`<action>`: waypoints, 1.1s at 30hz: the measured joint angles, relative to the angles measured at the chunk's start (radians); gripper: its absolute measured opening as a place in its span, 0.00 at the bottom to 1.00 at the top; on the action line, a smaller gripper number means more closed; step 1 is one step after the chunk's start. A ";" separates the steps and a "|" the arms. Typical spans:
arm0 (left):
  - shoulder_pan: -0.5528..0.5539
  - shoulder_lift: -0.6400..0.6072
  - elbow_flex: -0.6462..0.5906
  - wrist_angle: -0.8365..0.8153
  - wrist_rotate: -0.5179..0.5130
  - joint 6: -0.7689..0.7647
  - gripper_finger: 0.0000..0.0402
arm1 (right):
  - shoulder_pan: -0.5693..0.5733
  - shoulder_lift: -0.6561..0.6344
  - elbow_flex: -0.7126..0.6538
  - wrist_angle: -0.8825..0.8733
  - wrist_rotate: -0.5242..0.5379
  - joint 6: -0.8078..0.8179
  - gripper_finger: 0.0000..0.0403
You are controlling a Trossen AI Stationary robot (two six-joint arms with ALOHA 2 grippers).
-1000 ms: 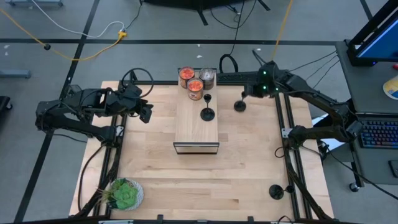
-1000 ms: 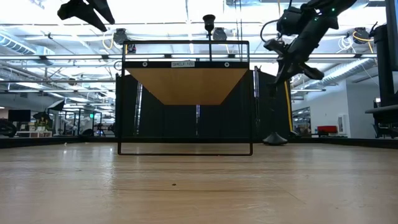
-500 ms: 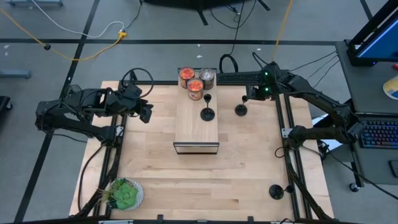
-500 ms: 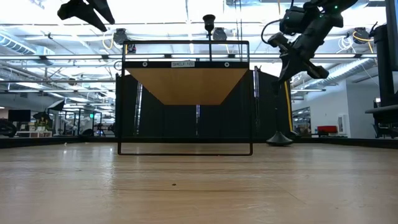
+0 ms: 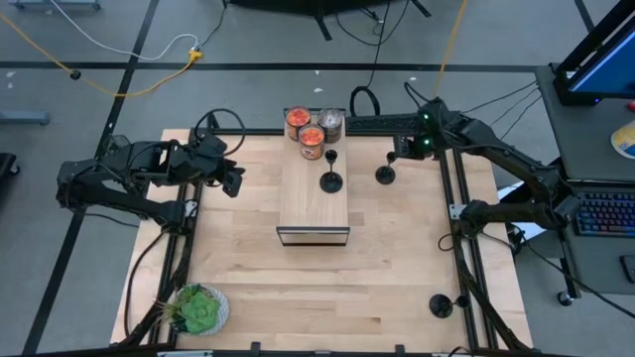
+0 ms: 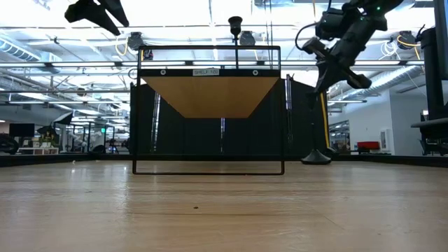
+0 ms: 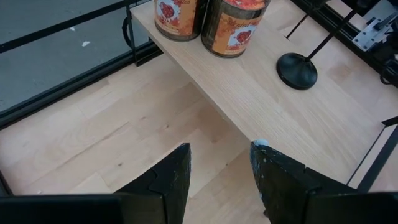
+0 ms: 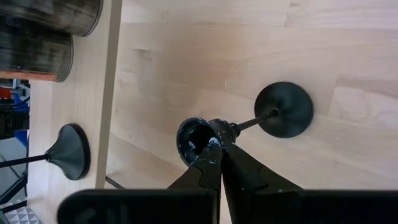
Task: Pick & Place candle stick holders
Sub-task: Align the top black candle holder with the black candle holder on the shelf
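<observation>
Pick step in hand: right claw clenched on cup top of candle stick holder, base below on surface. Next: lift, carry toward shelf. Left claw released, waiting apart.

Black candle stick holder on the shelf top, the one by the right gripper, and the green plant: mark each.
Black candle stick holder on the wooden shelf top (image 5: 330, 181), high view, round base.
Black candle stick holder (image 5: 384, 176) on the table at the right gripper, high view, round base.
Green leafy plant (image 5: 199, 310), high view, leaf centre.
</observation>
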 joint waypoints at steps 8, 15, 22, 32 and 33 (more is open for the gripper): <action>0.000 0.000 0.000 0.000 0.003 0.001 0.43 | -0.028 0.000 0.000 -0.001 0.003 -0.018 0.00; 0.000 0.000 0.000 0.000 0.003 0.001 0.43 | -0.051 0.000 0.000 0.008 0.002 -0.043 0.01; 0.000 0.000 0.000 0.000 0.003 0.002 0.43 | -0.076 0.000 0.000 0.075 0.001 -0.044 0.10; 0.000 0.000 0.000 0.000 0.003 0.002 0.43 | -0.083 -0.010 0.000 0.105 -0.002 -0.051 0.17; 0.000 0.000 0.000 0.000 0.003 0.002 0.43 | -0.083 -0.011 0.000 0.103 -0.002 -0.051 0.17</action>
